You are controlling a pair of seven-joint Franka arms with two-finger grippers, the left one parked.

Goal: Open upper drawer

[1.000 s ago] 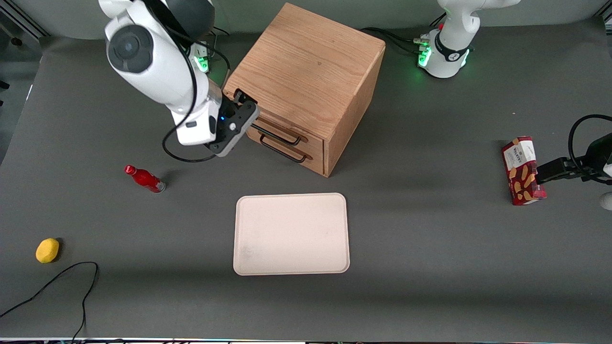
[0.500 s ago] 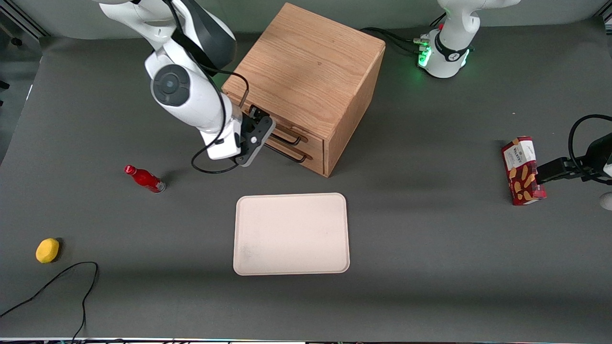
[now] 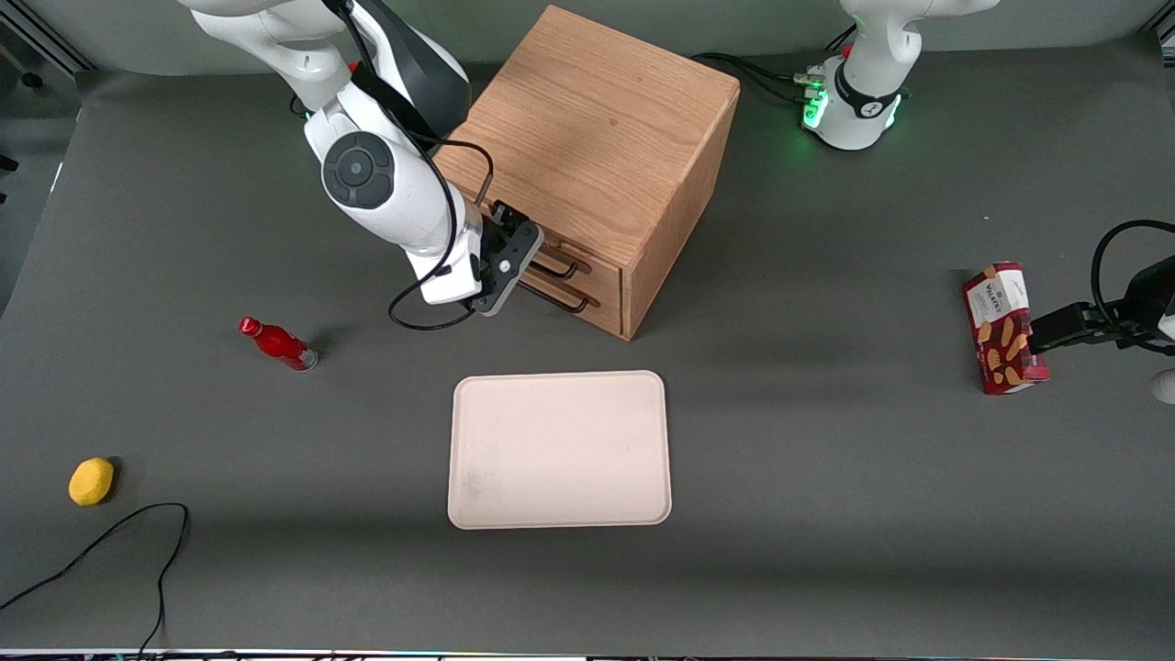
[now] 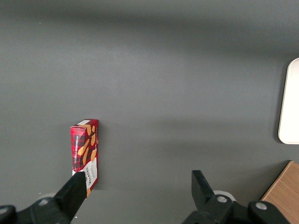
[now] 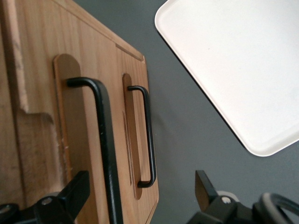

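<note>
The oak cabinet (image 3: 597,138) stands at the back middle of the table with both drawers pushed in. The upper drawer (image 3: 592,263) has a thin black bar handle (image 3: 562,269), with the lower drawer's handle (image 3: 562,301) just below it. My right gripper (image 3: 516,260) is directly in front of the drawer fronts and covers the handles' ends toward the working arm. In the right wrist view the gripper (image 5: 140,189) is open. The upper drawer's handle (image 5: 103,140) passes between its fingers (image 5: 77,191) without touching either. The lower handle (image 5: 148,135) also lies within the gap, deeper in the view.
A cream tray (image 3: 560,450) lies nearer the front camera than the cabinet. A red bottle (image 3: 277,343), a yellow fruit (image 3: 91,481) and a black cable (image 3: 110,542) lie toward the working arm's end. A red cookie box (image 3: 1002,328) lies toward the parked arm's end.
My gripper has swung along the cabinet front toward the parked arm's end and closer to the drawer handles. Both drawers stay shut.
</note>
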